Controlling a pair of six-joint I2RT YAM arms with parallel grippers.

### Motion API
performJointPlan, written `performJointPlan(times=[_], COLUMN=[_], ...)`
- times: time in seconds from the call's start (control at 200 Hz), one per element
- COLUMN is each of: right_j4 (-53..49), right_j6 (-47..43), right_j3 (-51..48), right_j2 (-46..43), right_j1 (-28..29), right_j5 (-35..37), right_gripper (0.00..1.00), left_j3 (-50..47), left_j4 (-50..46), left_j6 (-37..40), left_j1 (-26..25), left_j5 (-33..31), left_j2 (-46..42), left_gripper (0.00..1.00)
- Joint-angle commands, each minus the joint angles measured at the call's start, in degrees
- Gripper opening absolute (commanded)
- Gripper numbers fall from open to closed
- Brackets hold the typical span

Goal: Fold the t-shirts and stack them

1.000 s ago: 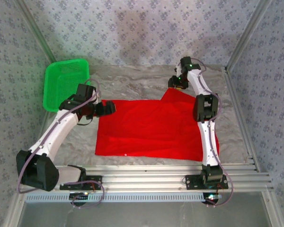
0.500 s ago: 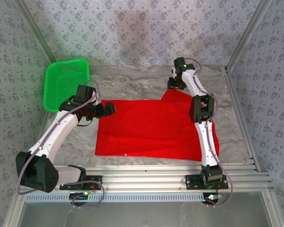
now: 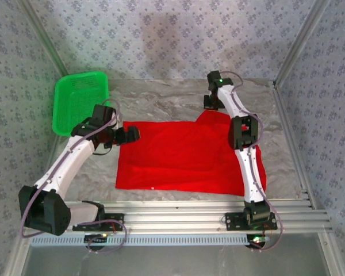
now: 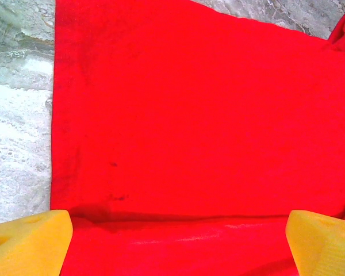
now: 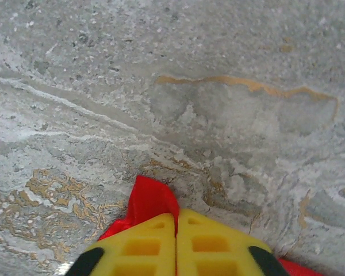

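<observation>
The red t-shirt (image 3: 178, 158) lies spread on the table, and no bear print shows on its upper side. My left gripper (image 3: 132, 134) hovers over the shirt's far left corner. In the left wrist view that gripper (image 4: 175, 224) is open, its yellow fingertips (image 4: 31, 238) wide apart above the red cloth (image 4: 190, 115), where a fold line runs across. My right gripper (image 3: 210, 103) is at the shirt's far right corner. In the right wrist view it (image 5: 176, 221) is shut on a peak of red cloth (image 5: 149, 198) just above the marbled table.
A green mesh basket (image 3: 77, 100) stands at the far left, behind my left arm. Aluminium rails (image 3: 190, 210) run along the near edge, and patterned walls close in the table on three sides. Bare marbled surface (image 3: 161, 98) lies beyond the shirt.
My right gripper has shifted a little to the left, taking the pinched shirt corner with it. The left arm has hardly moved.
</observation>
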Motion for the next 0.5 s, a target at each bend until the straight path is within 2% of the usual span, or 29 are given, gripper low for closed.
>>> performJointPlan(times=[0.0, 0.24, 0.495], right_j4=[-5.8, 0.8, 6.5], right_j6=[4.6, 6.7, 7.2], right_j3=[-3.9, -8.9, -18.9], right_j2=[1.1, -6.6, -13.8], right_j1=[0.1, -5.2, -9.7], right_j5=[-3.7, -1.2, -0.6], right_gripper=[0.03, 0.0, 0.0], left_j3=[-0.7, -0.4, 4.5], left_j4=[-0.6, 2.3, 6.2], left_j6=[-1.0, -3.1, -5.1], left_j1=[0.4, 0.5, 0.0], left_j5=[0.4, 0.4, 1.3], left_j2=[-1.4, 1.0, 10.1], left_gripper=[0.96, 0.96, 0.94])
